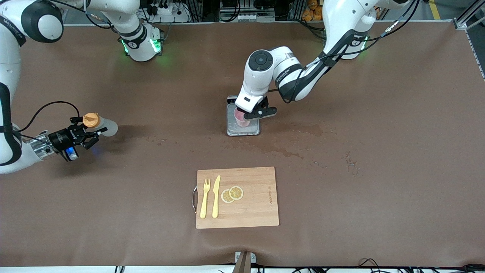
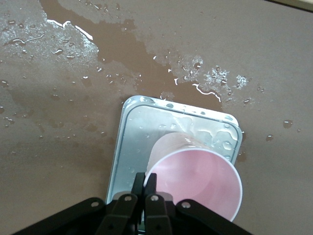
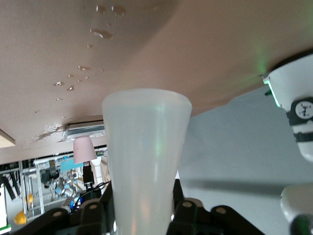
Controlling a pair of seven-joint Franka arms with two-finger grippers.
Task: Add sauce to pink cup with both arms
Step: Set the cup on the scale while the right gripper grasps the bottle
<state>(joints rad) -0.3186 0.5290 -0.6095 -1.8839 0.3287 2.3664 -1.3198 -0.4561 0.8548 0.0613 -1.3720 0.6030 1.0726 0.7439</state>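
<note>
The pink cup point(image 1: 241, 118) is at the metal tray point(image 1: 242, 131) in the middle of the table, and I cannot tell whether it rests on the tray or hangs just above it. My left gripper point(image 1: 247, 113) is shut on the cup's rim; in the left wrist view the gripper point(image 2: 146, 183) pinches the wall of the empty cup point(image 2: 195, 176) over the wet tray point(image 2: 142, 137). My right gripper point(image 1: 89, 132) grips the sauce bottle point(image 1: 104, 126), held lying sideways above the table at the right arm's end, orange cap toward the arm. The bottle point(image 3: 144, 161) fills the right wrist view, where the cup point(image 3: 83, 149) shows far off.
A wooden cutting board point(image 1: 257, 212) lies nearer the front camera, with a yellow fork point(image 1: 205, 197), a yellow knife point(image 1: 216, 195) and two lemon slices point(image 1: 232, 194). Wet patches point(image 1: 303, 131) spread on the brown table beside the tray.
</note>
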